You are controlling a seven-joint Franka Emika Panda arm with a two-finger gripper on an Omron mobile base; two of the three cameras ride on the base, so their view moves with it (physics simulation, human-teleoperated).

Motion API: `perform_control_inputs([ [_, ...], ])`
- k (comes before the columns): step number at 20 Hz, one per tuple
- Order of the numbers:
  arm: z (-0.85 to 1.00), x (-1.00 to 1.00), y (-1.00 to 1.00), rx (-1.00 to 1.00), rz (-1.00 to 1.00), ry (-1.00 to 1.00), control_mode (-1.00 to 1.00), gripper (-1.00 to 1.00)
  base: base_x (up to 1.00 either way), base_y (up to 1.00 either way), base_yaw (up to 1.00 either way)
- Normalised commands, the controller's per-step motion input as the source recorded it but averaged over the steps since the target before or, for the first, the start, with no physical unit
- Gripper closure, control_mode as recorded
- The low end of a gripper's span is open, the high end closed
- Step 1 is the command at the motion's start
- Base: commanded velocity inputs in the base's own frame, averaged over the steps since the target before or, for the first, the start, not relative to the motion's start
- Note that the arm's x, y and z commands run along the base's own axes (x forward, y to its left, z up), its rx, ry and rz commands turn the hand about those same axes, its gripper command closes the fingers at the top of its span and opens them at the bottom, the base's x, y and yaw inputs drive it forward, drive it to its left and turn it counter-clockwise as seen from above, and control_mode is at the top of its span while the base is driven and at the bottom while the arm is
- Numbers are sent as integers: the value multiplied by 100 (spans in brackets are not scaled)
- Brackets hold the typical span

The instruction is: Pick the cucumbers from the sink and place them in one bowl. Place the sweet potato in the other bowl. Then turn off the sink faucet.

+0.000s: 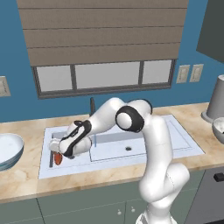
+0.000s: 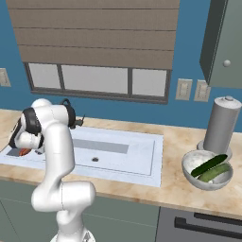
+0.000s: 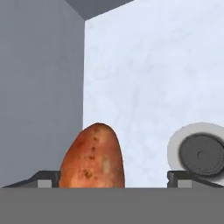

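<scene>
My gripper [image 3: 114, 180] is down in the small left basin of the sink [image 1: 175, 140], and its jaws stand open. The orange-red sweet potato [image 3: 92, 157] lies on the basin floor between the fingertips, close to the left one, with a wide gap to the right one. From the left base view the hand [image 1: 65, 146] hangs over the sweet potato [image 1: 57, 158]. Both cucumbers [image 2: 211, 168] lie in the grey-white bowl [image 2: 191, 176] on the right counter. The wide white bowl [image 1: 8, 148] sits left of the sink. The dark faucet [image 1: 92, 106] stands behind the arm.
The basin's grey side wall [image 3: 39, 87] rises close on the left of the hand view, and the dark drain [image 3: 201, 153] lies to the right. A tall grey cylinder [image 2: 221, 124] stands behind the cucumber bowl. The wider basin [image 2: 113, 149] has its own drain.
</scene>
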Motion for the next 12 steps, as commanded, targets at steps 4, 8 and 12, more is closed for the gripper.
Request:
perform_control_inputs([
  [4, -20, -3, 11, 0, -1, 0, -100, -100, 0, 0, 0],
  [8, -21, -28, 0, 0, -5, 0, -100, -100, 0, 0, 0],
  [12, -23, -34, 0, 0, -8, 1, -100, -100, 0, 0, 0],
])
